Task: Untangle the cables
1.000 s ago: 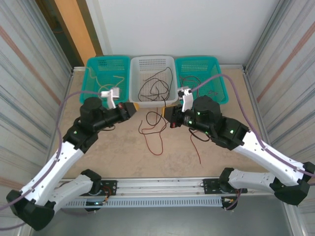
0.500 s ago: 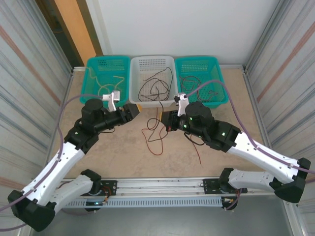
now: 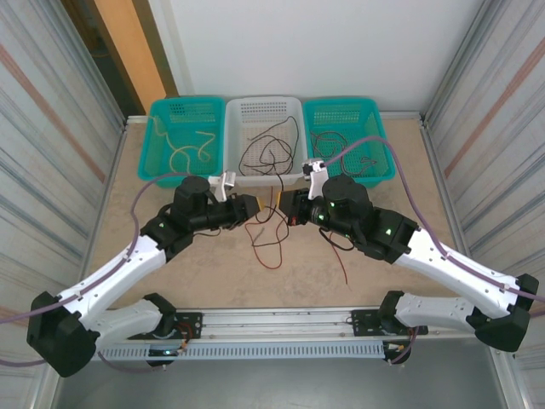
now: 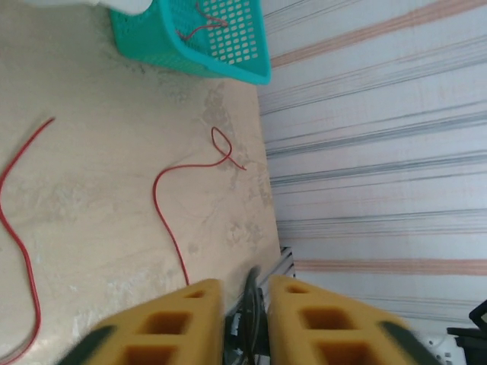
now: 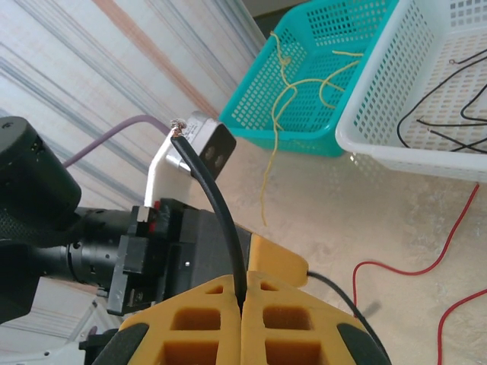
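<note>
Black cable (image 5: 221, 220) sits clamped in right gripper (image 5: 242, 296); left gripper (image 4: 245, 295), just beside, gapes slightly.

Three baskets are lined up side by side at the far edge of the table (image 3: 204, 273): left basket (image 3: 180, 109), middle basket (image 3: 262, 109), right basket (image 3: 341, 109), with cables (image 3: 268, 153) lying in each. Loose cables (image 3: 253, 241) are spread just in front of the middle one. The left gripper (image 3: 254, 206) and right gripper (image 3: 278, 202) are parked close together at their far end, with a single cable (image 5: 221, 209) pinched in the right one.
</note>
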Available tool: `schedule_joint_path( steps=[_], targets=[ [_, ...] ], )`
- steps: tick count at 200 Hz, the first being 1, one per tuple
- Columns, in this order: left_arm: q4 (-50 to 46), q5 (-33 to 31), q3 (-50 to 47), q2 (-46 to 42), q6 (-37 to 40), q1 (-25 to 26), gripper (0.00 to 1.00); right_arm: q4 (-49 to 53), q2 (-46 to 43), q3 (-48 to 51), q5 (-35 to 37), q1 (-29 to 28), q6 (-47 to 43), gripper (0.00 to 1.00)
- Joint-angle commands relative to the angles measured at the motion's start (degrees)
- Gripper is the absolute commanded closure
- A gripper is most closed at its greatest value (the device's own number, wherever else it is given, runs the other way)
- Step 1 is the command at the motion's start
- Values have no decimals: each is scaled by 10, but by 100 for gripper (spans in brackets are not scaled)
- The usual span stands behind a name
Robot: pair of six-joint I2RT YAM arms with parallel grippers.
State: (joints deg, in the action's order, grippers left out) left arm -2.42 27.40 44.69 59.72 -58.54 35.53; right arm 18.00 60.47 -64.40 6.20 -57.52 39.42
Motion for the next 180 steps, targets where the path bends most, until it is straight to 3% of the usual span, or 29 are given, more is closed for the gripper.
schedule_joint_path(
  steps=[1, 12, 70, 88, 107, 117, 135, 180],
  targets=[
    [46, -7, 22, -2, 7, -11, 91, -15, -25, 2, 7, -2, -6, 100],
    [51, -16, 35, -1, 14, -11, 100, -21, -33, 13, 8, -3, -2, 100],
    [67, -13, 85, 25, 32, -11, 100, -36, -57, 49, 11, -8, 18, 100],
    [27, -9, 104, 30, 55, -11, 100, -33, -61, 49, 16, -8, 16, 100],
    [-38, -21, 115, 30, 74, -11, 64, -27, -65, 45, 23, -8, 8, 100],
    [-51, -15, 109, 30, 74, -11, 54, -23, -66, 41, 26, -8, 3, 100],
    [-57, 9, 90, 29, 61, -11, 44, -13, -66, 35, 33, -8, -6, 100],
    [-44, 50, 59, 32, 21, 9, 39, -17, -68, 34, 42, -5, -19, 100]
  ],
)
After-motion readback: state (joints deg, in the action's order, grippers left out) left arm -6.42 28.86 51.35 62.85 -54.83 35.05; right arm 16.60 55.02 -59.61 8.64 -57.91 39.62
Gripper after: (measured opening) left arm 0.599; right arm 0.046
